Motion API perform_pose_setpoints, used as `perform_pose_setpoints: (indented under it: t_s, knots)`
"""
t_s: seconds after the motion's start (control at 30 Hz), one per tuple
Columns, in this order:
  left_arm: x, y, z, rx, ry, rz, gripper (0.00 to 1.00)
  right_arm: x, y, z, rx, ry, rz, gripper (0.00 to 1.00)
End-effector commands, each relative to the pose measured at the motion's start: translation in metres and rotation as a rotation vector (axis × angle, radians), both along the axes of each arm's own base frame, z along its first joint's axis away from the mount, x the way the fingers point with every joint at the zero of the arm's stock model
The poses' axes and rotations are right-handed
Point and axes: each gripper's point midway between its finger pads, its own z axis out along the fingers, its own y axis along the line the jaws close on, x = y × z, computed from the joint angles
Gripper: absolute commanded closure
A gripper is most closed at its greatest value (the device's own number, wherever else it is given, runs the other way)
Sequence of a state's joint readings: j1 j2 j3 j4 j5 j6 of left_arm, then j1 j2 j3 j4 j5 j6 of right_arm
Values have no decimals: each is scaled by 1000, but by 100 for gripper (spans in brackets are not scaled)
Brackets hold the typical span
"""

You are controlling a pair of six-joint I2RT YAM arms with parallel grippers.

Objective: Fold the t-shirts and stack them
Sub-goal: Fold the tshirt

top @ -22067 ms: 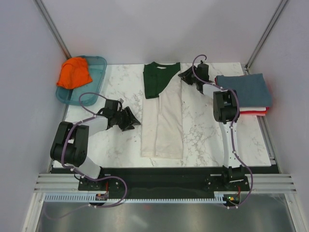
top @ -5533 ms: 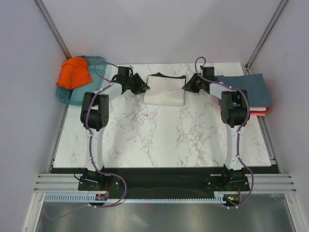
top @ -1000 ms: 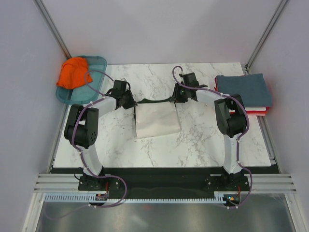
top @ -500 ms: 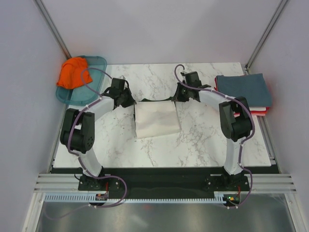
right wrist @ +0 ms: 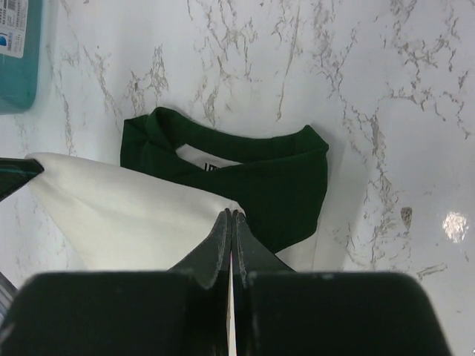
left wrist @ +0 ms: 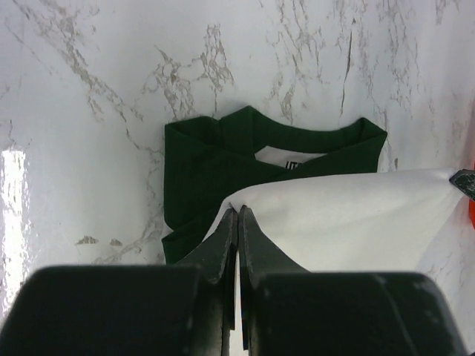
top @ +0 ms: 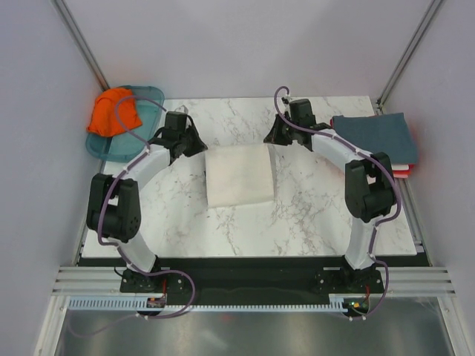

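Here we pinch both far corners of the folded cream shirt point(top: 237, 176).
It lies in the middle of the table point(top: 319, 215). Our left gripper point(top: 198, 145) and right gripper point(top: 272, 139) are each clamped on a cream flap lying over the green collar point(left wrist: 215, 144). Farther right, the slate-blue shirt point(top: 375, 136) tops a stack; far left, the orange shirt point(top: 111, 111) rests in the teal tray point(top: 154, 101).

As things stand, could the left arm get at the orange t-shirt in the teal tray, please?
Probably not yet: the left gripper is shut on an edge of the cream t-shirt. Once it lets go, the orange t-shirt lies near, with nothing between.
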State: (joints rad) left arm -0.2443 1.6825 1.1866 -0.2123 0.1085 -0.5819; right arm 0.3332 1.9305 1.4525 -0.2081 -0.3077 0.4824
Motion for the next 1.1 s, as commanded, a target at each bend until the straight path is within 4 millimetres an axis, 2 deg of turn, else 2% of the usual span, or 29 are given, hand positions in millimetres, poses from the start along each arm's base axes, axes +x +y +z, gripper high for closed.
perform_pose_setpoints:
  t_s: [0.0, 0.03, 0.07, 0.1, 0.13, 0.17, 0.2, 0.27, 0.33, 0.37, 0.4, 0.43, 0.47, 0.5, 0.53, 0.57, 0.6, 0.63, 0.67, 0.7, 0.73, 0.77, 0.8, 0.87, 0.9, 0.93, 1.0, 1.07]
  knots:
    - [33, 9, 17, 17, -67, 28, 98, 33, -5, 10, 25, -48, -39, 100]
    - [41, 11, 0, 24, -38, 42, 98, 42, -4, 13, 30, -62, -43, 100]
    - [47, 10, -3, 15, -34, 40, 98, 49, -5, -5, 25, -29, -53, 100]
    - [62, 14, 4, 1, -51, 50, 98, 55, -4, -10, 31, -24, -53, 100]
    - [69, 13, -13, -9, -20, 54, 98, 66, -2, -4, 47, -44, -50, 100]
    - [77, 13, -19, -15, -15, 54, 98, 72, 1, -19, 45, -25, -52, 78]
    - [89, 11, -14, -24, -35, 51, 79, 78, 2, -21, 47, -27, -53, 57]
    - [95, 5, -30, -30, 0, 16, 54, 84, 4, -22, 51, -34, -50, 38]
    - [92, 5, -26, -27, -5, 19, 39, 81, 1, -16, 45, -50, -62, 34]
    - [91, 7, -11, -25, -46, 27, 37, 74, -1, -8, 53, -74, -62, 33]
    - [81, 10, -15, -20, -38, 28, 36, 69, -4, -2, 53, -88, -64, 34]
    - [76, 11, -11, -19, -45, 24, 36, 56, -8, -12, 48, -62, -65, 35]
    - [69, 11, 11, -25, -84, 21, 36, 50, -7, 12, 73, -111, -58, 38]
    - [55, 13, 3, -22, -60, 19, 37, 43, -8, 17, 89, -114, -56, 41]
    - [45, 12, 7, -29, -61, 17, 37, 24, -5, 7, 105, -78, -26, 43]
    - [35, 11, 14, -39, -69, 9, 39, 13, -2, 26, 128, -105, -7, 48]
    - [15, 9, 19, -53, -75, -5, 43, 5, 2, 33, 141, -127, 15, 49]
    - [4, 5, 25, -73, -83, -19, 45, -10, 4, 24, 141, -99, 33, 53]
    - [-9, -1, 27, -103, -77, -54, 47, -24, 14, 34, 168, -101, 80, 60]
    - [-28, -4, 13, -115, -38, -72, 51, -34, 19, 32, 184, -85, 106, 64]
    - [-42, -12, 28, -173, -54, -108, 53, -53, 26, 28, 223, -40, 148, 68]
    - [-52, -15, 27, -202, -45, -124, 54, -62, 37, 30, 254, -41, 183, 77]
    - [-67, -20, 17, -225, -25, -144, 57, -71, 42, 27, 273, -26, 205, 80]
    - [-85, -28, 22, -281, -19, -179, 59, -93, 58, 18, 310, 25, 256, 87]
    - [-96, -31, 12, -289, 10, -187, 60, -99, 64, 16, 321, 35, 281, 89]
    - [-99, -34, 15, -308, 0, -195, 60, -105, 68, 12, 330, 55, 295, 91]
    - [-108, -39, 5, -328, 27, -214, 61, -116, 83, 8, 370, 81, 337, 94]
    - [-108, -44, -2, -346, 37, -226, 61, -121, 92, -2, 409, 114, 354, 96]
